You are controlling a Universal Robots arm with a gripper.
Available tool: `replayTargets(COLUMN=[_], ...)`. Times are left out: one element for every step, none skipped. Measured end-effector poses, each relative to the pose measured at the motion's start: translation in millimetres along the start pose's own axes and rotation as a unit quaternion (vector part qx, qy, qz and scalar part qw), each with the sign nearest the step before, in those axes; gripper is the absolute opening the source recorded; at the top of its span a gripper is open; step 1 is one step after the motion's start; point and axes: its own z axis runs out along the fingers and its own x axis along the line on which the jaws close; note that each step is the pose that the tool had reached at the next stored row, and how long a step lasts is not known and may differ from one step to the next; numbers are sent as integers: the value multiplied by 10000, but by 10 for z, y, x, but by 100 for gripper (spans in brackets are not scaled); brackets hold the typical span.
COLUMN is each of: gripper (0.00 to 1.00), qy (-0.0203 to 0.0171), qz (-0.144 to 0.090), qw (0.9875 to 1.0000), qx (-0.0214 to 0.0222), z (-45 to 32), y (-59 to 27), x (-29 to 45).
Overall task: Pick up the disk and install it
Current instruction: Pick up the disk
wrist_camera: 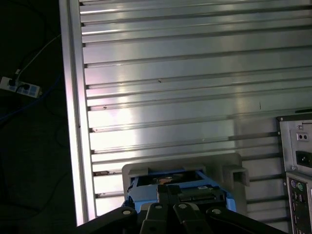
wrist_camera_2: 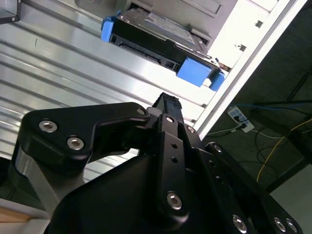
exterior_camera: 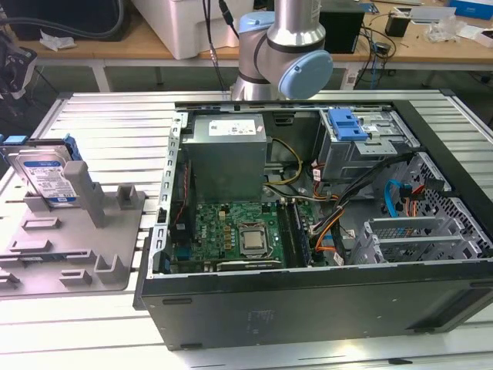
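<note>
Ribbed aluminium bench [exterior_camera: 108,123] — bright glare across slats; wooden worktable [exterior_camera: 123,46] behind, carrying white box [exterior_camera: 185,27]; dark floor [wrist_camera: 29,161] beside bench edge — white power strip [wrist_camera: 19,87] lying there.

Exterior view: even, soft overhead light, shadows soft. Slatted surface [exterior_camera: 108,116] bright at 10 o'clock, open case [exterior_camera: 308,308] front wall dark at 6 o'clock, slight softness overall. First wrist view: white glare streak on the surface's slats, floor [wrist_camera: 29,170] beyond its edge nearly black. Second wrist view: the surface's edge rail blown out, my black wrist housing [wrist_camera_2: 146,195] dark, glints on its screws.
</note>
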Motion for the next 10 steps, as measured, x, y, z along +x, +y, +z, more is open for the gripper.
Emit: replayTargets(gripper=[11,11,11,11,11,11,11,11,11,11], qy=[0,0,0,0,0,1,6,47,90,203], qz=[0,0,0,0,0,0,1,2,1,-5], qw=[10000,10000,10000,10000,10000,10000,10000,10000,10000,9998], qx=[0,0,0,0,0,1,1,12,20,31], z=[0,0,0,0,0,0,1,1,2,4], y=[0,1,1,2,2,2,3,4,3,4], x=[0,0,0,0,0,0,-2,-7,-10,-18])
